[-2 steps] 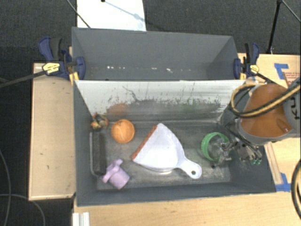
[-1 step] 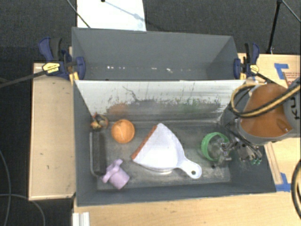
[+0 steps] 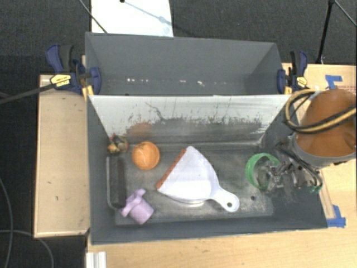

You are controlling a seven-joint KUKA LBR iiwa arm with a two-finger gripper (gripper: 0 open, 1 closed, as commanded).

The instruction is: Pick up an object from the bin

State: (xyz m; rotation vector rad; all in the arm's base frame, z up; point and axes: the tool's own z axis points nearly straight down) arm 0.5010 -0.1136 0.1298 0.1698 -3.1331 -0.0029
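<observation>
Half the green ring (image 3: 255, 169) hides under the tool (image 3: 274, 178).

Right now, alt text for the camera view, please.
The pincer sits low at the right end of the bin, close beside a green ring. Further left in the view lie a white scoop, an orange ball, a lilac plastic piece and a black bar by the left wall.
</observation>
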